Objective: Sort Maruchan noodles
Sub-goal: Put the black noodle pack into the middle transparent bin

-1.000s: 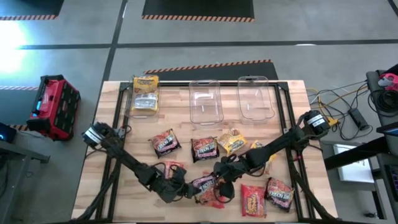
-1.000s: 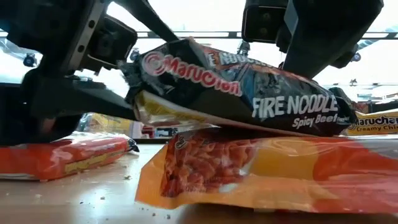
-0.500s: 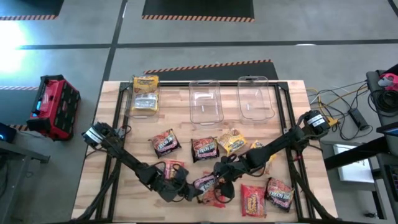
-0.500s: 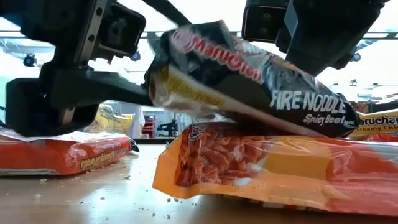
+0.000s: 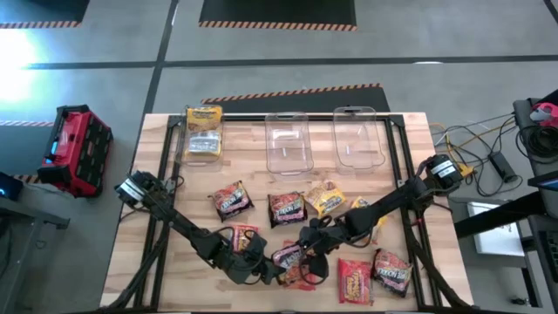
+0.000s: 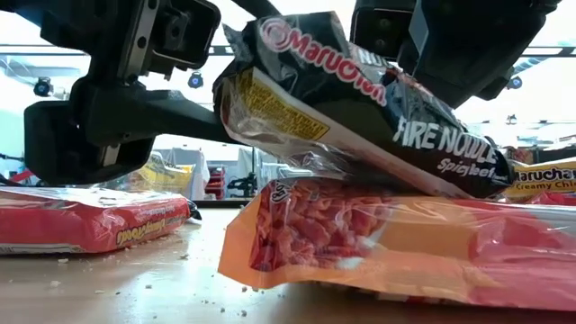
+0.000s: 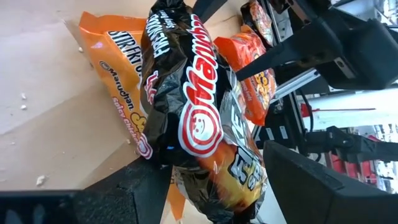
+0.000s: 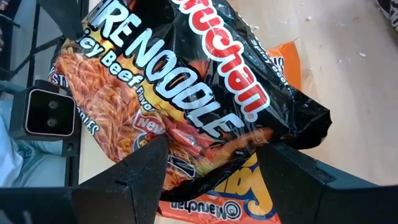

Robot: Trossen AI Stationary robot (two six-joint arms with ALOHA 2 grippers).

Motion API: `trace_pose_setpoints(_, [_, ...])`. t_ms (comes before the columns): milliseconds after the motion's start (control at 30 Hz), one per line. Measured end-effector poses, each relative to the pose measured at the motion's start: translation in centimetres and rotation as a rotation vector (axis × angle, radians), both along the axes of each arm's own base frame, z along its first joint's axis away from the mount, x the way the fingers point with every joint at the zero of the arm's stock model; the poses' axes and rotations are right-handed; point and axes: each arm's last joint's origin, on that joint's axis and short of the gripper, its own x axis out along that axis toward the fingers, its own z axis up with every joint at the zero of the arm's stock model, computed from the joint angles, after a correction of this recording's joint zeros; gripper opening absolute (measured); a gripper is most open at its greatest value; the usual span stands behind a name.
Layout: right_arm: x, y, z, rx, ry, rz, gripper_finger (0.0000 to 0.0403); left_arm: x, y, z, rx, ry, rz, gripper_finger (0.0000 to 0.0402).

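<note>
Both grippers, left gripper (image 5: 261, 270) and right gripper (image 5: 310, 253), clamp opposite ends of one black Fire Noodle packet (image 6: 360, 108), seemingly a handover above the orange stir-fry packet (image 6: 378, 243) at the table's near edge.

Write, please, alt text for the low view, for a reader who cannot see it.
A black Maruchan Fire Noodle packet is held tilted in the air between the left gripper and the right gripper, just above an orange packet lying on the wooden table. A red packet lies flat beside it, and crumbs dot the wood.
</note>
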Motion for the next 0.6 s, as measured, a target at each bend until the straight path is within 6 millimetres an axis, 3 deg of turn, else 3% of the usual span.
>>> trace_pose_setpoints(467, [0.01, 0.0, 0.01, 0.002, 0.0, -0.004, 0.0231, -0.09, 0.16, -0.25, 0.026, 0.025, 0.005, 0.0229])
trace_pose_setpoints(600, [0.0, 0.01, 0.01, 0.005, 0.001, -0.002, 0.0231, -0.1, 0.15, -0.27, 0.025, 0.028, 0.001, 0.0194])
